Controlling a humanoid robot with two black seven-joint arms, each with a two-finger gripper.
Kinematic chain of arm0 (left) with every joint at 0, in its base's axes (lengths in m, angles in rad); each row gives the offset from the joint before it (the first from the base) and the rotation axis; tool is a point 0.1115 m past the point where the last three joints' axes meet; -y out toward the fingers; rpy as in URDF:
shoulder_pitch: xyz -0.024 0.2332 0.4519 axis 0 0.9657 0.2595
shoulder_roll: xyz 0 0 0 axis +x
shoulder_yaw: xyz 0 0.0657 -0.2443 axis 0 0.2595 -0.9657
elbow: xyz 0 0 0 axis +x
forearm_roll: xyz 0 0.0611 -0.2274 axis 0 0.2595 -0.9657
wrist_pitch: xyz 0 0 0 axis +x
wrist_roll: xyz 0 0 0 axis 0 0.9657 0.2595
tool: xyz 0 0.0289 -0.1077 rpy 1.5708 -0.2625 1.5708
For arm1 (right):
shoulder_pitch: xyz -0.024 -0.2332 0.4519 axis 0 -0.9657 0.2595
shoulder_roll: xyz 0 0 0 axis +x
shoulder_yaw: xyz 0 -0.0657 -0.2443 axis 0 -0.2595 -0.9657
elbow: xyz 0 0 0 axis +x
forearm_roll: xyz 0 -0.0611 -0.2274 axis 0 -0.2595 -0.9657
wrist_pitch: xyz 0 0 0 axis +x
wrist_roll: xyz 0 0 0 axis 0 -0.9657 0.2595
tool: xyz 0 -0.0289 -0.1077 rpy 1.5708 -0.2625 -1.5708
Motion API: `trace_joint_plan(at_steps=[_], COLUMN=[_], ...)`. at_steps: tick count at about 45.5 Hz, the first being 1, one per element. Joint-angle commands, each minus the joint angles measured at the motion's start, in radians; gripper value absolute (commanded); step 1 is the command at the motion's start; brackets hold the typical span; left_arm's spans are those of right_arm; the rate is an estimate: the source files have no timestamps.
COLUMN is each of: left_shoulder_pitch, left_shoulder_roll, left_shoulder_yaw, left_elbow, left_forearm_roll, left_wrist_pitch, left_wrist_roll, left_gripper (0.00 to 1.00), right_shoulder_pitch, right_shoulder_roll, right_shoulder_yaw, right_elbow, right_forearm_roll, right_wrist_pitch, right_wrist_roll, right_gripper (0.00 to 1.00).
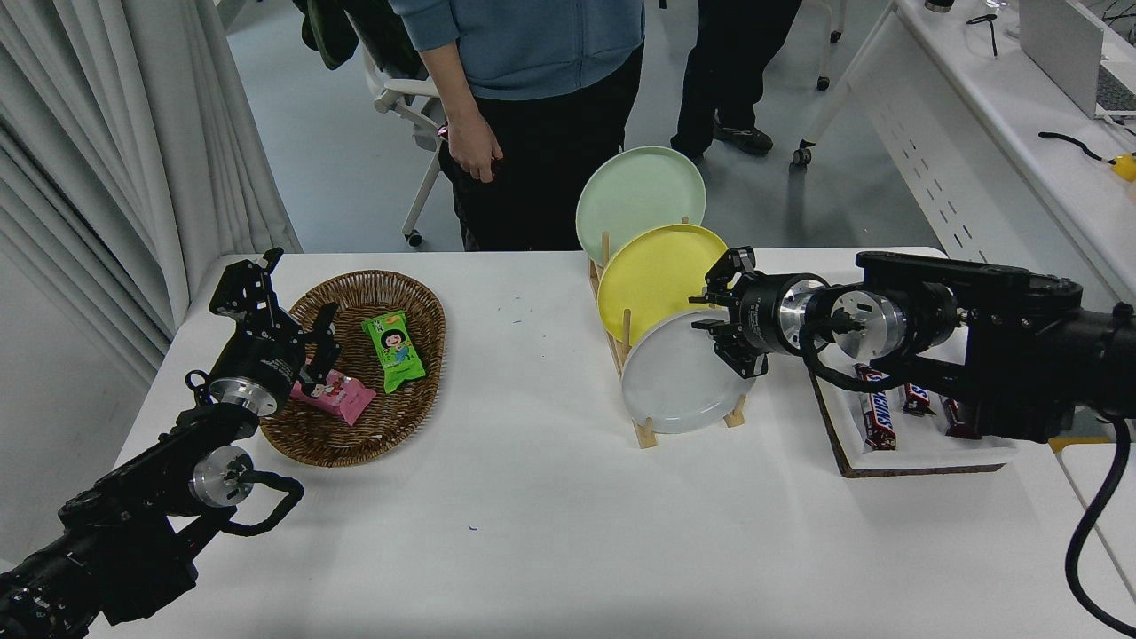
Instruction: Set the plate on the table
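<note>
"SNICKERS" legible on choc bar (878, 419) in tray (923, 461) (other wrappers' print unreadable).

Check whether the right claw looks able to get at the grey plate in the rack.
Probably yes: the right claw is already at the grey plate's upper right rim, and that plate stands frontmost in the wooden rack, nothing blocking it.

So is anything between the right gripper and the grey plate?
Nothing visible. The right gripper is already at the right rim of the plate, which stands frontmost in the wooden rack, yellow plate behind.

plate (679, 382) light grey | table (532, 532) white | rear plates yellow (652, 275), pale green (635, 200)
</note>
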Motion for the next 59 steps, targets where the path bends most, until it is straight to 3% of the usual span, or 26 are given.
trace_joint_plan(at_steps=[1,37,59], left_shoulder_pitch=[-0.001,-0.001,-0.001], left_shoulder_roll=[0.0,0.0,0.0], left_shoulder_yaw=[0.0,0.0,0.0], left_elbow=[0.0,0.0,0.0], left_forearm_roll=[0.0,0.0,0.0], left_wrist_pitch=[0.0,0.0,0.0], left_wrist_roll=[0.0,0.0,0.0], left_gripper=[1.0,1.0,1.0], right_shoulder_pitch=[0.001,0.002,0.037], right_shoulder_roll=[-0.001,0.002,-0.055], right_shoulder_yaw=[0.006,0.018,0.165], right_elbow=[-0.004,-0.017,-0.016], right_forearm_roll=[-0.002,-0.01,-0.011], right_wrist_pitch=[0.001,0.024,0.059], right_wrist_roll=[-0.004,-0.049,-0.182], right_gripper=[0.21,0.0,0.0])
